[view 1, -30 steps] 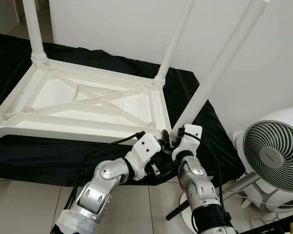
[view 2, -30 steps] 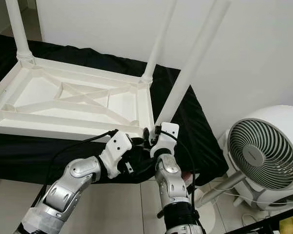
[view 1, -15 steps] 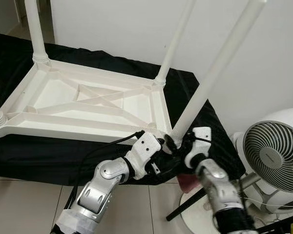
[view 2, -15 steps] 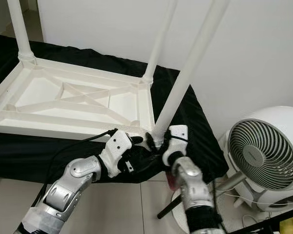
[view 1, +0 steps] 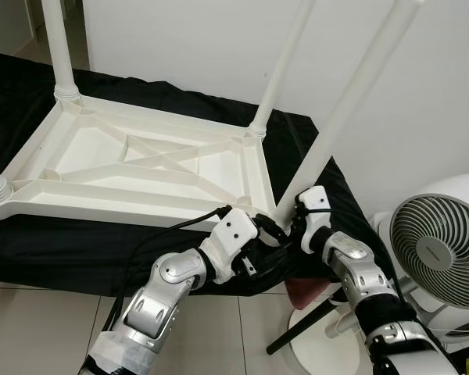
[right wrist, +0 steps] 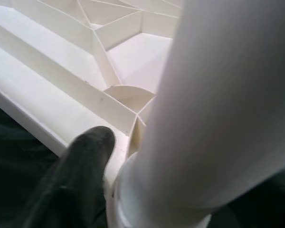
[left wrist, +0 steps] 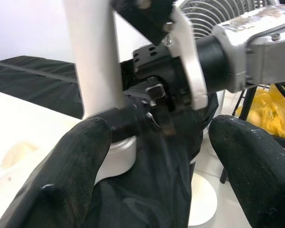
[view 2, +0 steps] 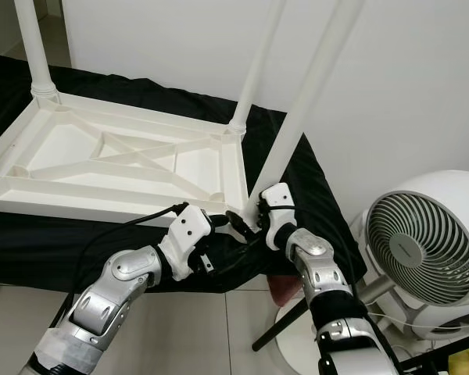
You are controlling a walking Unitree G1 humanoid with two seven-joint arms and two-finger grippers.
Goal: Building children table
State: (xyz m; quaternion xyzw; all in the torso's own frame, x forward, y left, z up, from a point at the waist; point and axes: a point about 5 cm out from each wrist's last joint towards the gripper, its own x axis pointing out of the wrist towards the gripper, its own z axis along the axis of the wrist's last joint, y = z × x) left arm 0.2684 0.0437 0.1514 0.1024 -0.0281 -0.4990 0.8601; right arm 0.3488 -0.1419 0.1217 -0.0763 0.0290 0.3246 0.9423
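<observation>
The white plastic children's table lies upside down on a black cloth, with its ribbed underside facing up. Three legs stand in its corners. A fourth leg leans at the near right corner socket. My right gripper is open around this leg's base; in the right wrist view the leg sits beside one black finger. My left gripper hovers open just left of the same corner. In the left wrist view its fingers stand wide apart and the leg is ahead of them.
The black cloth hangs over the front edge down to a tiled floor. A white pedestal fan stands close on the right, with cables and a dark red object by its base. A white wall runs behind the table.
My right forearm has swung out from below the corner to its right side, with the gripper staying at the leg's base. The left arm has barely moved.
</observation>
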